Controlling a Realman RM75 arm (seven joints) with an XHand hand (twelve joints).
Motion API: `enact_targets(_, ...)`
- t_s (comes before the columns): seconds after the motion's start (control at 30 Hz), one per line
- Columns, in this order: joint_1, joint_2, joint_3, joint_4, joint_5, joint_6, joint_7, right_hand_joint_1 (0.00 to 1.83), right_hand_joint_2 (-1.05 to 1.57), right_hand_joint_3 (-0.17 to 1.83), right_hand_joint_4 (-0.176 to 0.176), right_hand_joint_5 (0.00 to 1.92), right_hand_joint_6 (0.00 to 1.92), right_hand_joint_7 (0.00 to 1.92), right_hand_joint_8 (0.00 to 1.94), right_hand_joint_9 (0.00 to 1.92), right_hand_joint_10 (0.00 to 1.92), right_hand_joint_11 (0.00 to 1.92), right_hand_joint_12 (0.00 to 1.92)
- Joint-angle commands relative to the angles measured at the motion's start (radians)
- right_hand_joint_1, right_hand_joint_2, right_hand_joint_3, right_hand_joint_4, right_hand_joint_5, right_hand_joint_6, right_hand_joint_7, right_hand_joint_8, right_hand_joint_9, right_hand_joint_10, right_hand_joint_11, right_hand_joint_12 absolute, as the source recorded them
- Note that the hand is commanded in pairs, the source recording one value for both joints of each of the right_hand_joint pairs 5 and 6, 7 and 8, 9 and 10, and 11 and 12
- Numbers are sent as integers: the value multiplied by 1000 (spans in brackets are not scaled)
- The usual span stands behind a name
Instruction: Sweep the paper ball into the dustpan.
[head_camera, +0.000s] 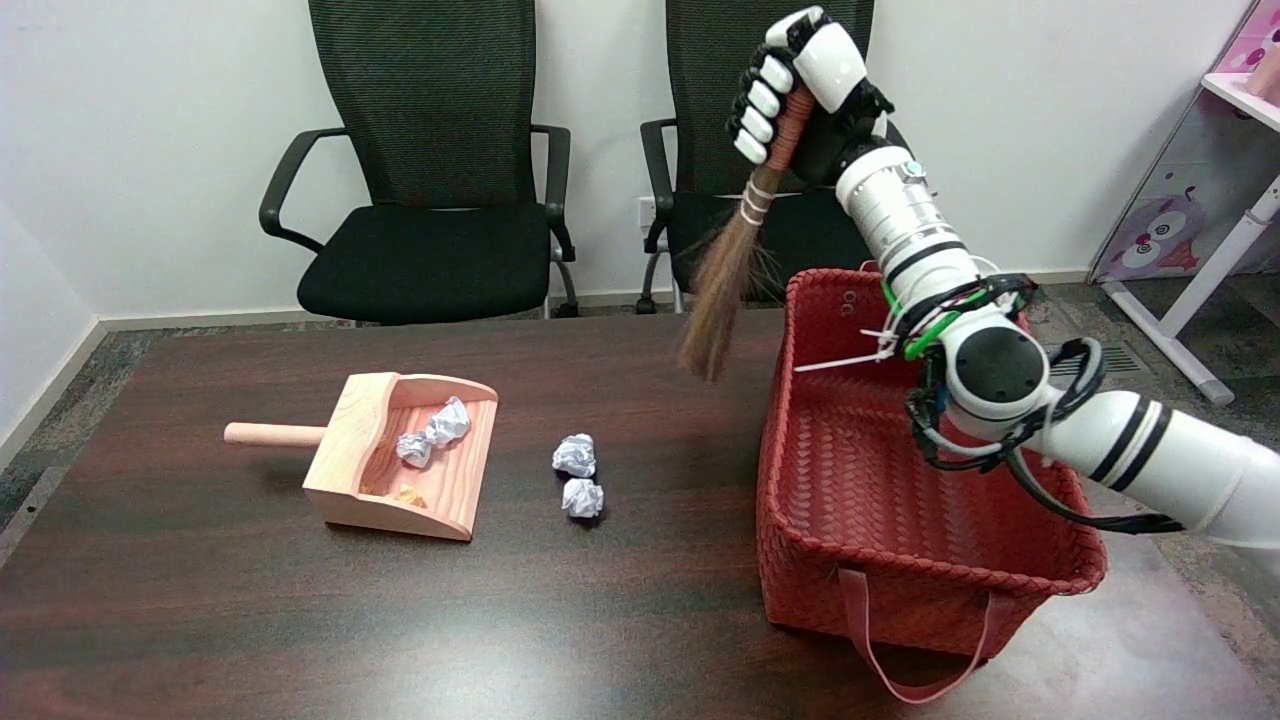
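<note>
Gripping: right hand (800, 85) clasps small broom (735, 250) aloft, bristles down
Dustpan (400, 455): two paper balls inside
Table (200, 600): two paper balls (578, 475) beside dustpan

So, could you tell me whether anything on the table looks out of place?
Two paper balls lie loose on the table, right of the wooden dustpan, which already holds two. The right hand holds the broom in the air.

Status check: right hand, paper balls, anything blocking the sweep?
Right hand grips broom, raised off table. Two paper balls loose beside dustpan; two already inside. Red basket to the side; path looks clear.
</note>
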Motion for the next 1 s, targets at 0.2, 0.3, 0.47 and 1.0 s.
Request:
enact_targets(0.2,28,154,-90,-31,-44,244,-89,848,1571,1833,24,1920,1920,1920,1920,1920,1920,1920,1920)
enact_targets(0.3,-9,155,-96,-77,-95,180,-91,849,1571,1833,24,1920,1920,1920,1920,1920,1920,1920,1920)
enact_targets(0.47,-29,157,-99,-154,-170,167,-91,852,1571,1833,21,1920,1920,1920,1920,1920,1920,1920,1920)
enact_targets(1.0,-48,156,-127,-244,-322,340,-100,866,1571,1833,18,1920,1920,1920,1920,1920,1920,1920,1920)
